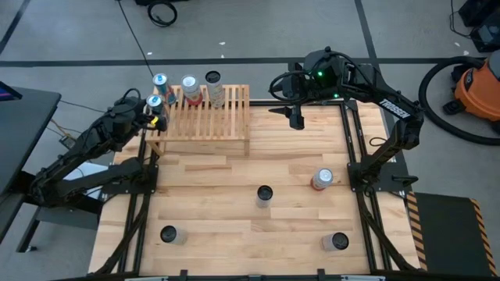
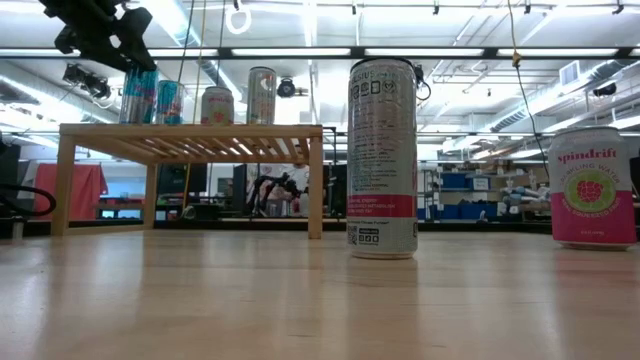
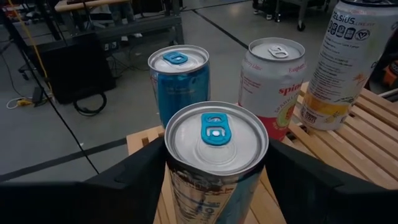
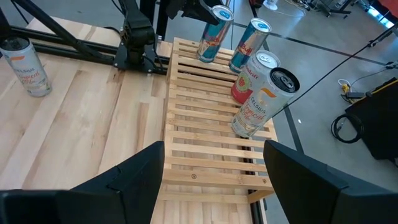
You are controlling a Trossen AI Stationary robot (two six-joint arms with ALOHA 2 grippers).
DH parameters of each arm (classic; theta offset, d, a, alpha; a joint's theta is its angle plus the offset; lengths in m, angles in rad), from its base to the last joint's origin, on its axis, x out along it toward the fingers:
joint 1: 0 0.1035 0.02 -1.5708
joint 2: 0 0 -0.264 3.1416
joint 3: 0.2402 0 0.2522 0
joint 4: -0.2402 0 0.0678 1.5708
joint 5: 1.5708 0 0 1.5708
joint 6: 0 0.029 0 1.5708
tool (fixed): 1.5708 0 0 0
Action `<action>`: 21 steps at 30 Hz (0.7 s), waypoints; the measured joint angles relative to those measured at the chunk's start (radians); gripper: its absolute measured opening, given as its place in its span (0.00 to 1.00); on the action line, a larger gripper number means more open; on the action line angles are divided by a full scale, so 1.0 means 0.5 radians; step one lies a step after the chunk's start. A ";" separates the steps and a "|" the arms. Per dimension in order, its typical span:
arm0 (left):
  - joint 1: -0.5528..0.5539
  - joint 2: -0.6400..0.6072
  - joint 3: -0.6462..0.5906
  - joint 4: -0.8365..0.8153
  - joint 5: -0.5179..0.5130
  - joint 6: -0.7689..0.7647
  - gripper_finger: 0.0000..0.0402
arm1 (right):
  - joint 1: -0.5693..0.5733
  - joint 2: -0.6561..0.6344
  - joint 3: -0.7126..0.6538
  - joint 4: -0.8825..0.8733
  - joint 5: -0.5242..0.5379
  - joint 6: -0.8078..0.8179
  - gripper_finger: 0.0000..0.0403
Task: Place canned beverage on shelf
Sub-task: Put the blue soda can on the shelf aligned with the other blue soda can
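While I watch from overhead, the scene reads as follows.
Table (image 1: pixel 234 226): I see light wood filling the frame's centre.
Shelf (image 1: pixel 205 119): slatted rack at upper centre-left; three cans stand along its far edge.
Left gripper (image 1: pixel 153 114): at the shelf's left end, fingers clasped around a blue-tabbed can (image 3: pixel 214 155), upright just over the slats.
Right gripper (image 1: pixel 296 117): hovers right of the shelf, fingers spread, holding nothing.
Loose cans: four on the lower table, including a pink one (image 1: pixel 322 179) at right.
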 joint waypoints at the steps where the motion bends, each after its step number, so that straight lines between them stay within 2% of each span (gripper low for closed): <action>1: 0.000 0.000 0.000 0.001 0.000 0.004 0.61 | 0.000 0.000 0.001 0.000 0.000 0.000 0.70; 6: 0.000 0.001 -0.002 0.039 0.002 0.012 0.54 | 0.000 0.000 0.001 0.000 0.000 0.000 0.70; 21: -0.001 0.001 -0.002 0.064 0.049 -0.022 0.55 | -0.001 0.000 0.001 0.000 0.000 0.001 0.70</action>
